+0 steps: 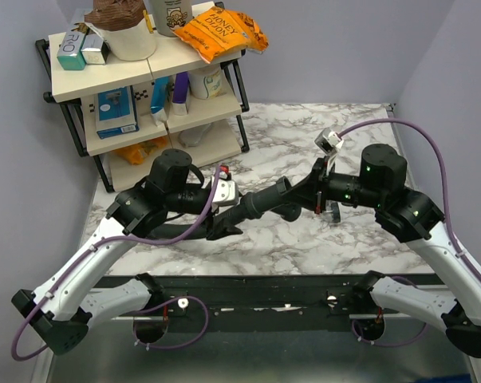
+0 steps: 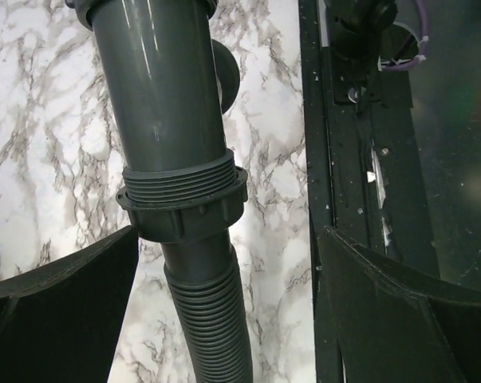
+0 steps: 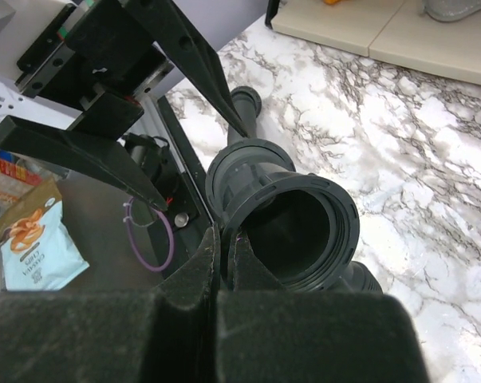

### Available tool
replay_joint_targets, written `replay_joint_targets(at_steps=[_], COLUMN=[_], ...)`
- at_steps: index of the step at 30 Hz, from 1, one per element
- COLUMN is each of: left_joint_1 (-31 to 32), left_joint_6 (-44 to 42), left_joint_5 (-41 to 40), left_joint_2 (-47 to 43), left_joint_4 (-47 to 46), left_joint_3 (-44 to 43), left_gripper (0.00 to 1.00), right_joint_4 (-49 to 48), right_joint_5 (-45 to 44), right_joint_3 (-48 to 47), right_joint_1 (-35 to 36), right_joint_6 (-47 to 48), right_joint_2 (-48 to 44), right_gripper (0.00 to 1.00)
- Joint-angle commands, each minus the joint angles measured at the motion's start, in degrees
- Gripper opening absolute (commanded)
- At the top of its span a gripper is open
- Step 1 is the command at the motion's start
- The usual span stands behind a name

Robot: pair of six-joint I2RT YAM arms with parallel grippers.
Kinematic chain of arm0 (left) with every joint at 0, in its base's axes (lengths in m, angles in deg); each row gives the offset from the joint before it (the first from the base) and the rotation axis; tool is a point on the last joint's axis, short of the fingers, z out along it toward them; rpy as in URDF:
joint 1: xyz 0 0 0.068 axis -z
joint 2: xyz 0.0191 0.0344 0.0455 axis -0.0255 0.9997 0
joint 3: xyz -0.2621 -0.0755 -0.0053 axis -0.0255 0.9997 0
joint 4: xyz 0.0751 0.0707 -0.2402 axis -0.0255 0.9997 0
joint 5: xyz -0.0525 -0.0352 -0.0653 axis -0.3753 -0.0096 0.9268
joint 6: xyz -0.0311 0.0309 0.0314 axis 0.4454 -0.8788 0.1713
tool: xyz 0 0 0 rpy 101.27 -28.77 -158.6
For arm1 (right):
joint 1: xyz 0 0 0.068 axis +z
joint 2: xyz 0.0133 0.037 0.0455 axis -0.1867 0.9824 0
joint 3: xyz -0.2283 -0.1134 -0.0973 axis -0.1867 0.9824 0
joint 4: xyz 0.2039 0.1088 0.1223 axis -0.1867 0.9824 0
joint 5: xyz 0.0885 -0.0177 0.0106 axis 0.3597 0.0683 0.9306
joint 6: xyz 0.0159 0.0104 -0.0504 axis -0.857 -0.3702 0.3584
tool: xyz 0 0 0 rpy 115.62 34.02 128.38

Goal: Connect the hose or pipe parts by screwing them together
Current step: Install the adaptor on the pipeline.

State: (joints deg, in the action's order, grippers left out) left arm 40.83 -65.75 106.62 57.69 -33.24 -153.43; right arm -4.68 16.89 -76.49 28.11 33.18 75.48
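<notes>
The dark grey pipe fitting hangs above the marble table between both arms. My right gripper is shut on the rim of its wide round mouth, pinching the wall between the fingers. In the left wrist view the fitting's straight tube ends in a thread, and the ring nut sits on that thread with several turns showing above it. The black ribbed hose runs out below the nut. My left gripper stands wide open around the hose just under the nut, with neither finger touching it.
A shelf rack at the back left holds boxes, bottles and an orange snack bag. A black rail runs along the table's near edge. Purple cables loop off both arms. A light blue snack packet lies below the table.
</notes>
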Motion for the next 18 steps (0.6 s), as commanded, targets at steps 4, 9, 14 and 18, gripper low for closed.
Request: replay_joint_targets(at_steps=[4,9,14,18], left_joint_1=[-0.35,-0.44,-0.44,-0.44], left_joint_6=[2.21,6.97,7.59,7.77], left_joint_5=[5.89,6.16,8.0,8.53], left_joint_2=[3.67,6.13,7.98,8.07], left_joint_4=[-1.42,-6.43,-5.65,-6.0], left_joint_3=[-1.06,-0.89,-2.47,-2.38], left_gripper=[0.99,0.99,0.99,0.99], right_joint_4=[-3.93,-4.1,-4.37,-4.72], right_joint_5=[5.72,6.86,6.43,6.69], right_joint_3=[-2.38,-3.0,-3.35,-3.35], right_joint_1=[-0.29,-0.2,-0.2,-0.2], right_joint_6=[2.76,3.55,4.08,3.99], right_joint_2=[-2.19,-2.28,-2.01,-1.84], right_gripper=[0.01,0.01,0.01,0.01])
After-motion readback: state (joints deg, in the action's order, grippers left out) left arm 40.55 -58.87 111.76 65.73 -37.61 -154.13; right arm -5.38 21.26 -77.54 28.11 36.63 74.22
